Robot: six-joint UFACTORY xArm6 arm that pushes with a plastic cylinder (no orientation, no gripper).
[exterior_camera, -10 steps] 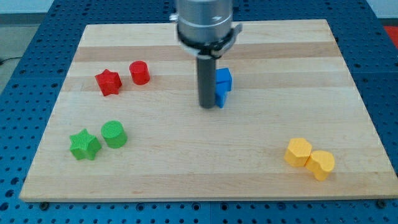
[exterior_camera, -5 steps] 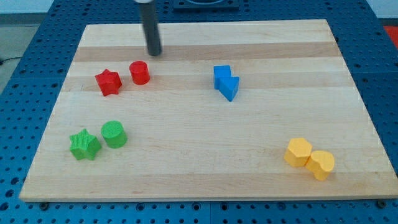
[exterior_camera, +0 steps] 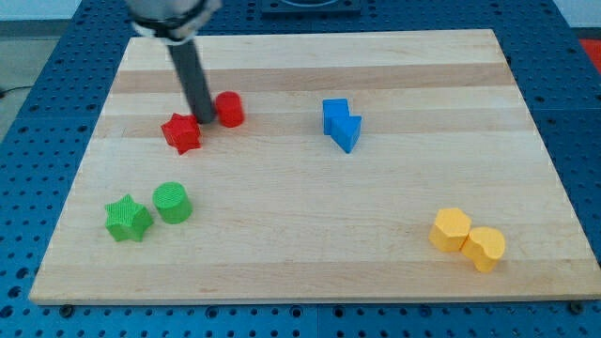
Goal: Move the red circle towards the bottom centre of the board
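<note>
The red circle (exterior_camera: 229, 109) sits on the wooden board (exterior_camera: 310, 244) at the upper left. The red star (exterior_camera: 182, 133) lies just to its lower left. My tip (exterior_camera: 204, 119) stands between the two red blocks, touching or nearly touching both, with the circle on its right and the star on its lower left. The dark rod rises from there towards the view's top left.
Two blue blocks (exterior_camera: 340, 124) sit together at upper centre. A green star (exterior_camera: 127, 219) and a green circle (exterior_camera: 173, 202) lie at lower left. Two yellow blocks (exterior_camera: 468, 240) lie at lower right.
My tip has moved from beside the blue blocks to between the two red blocks. The red circle has shifted right and the red star down and right.
</note>
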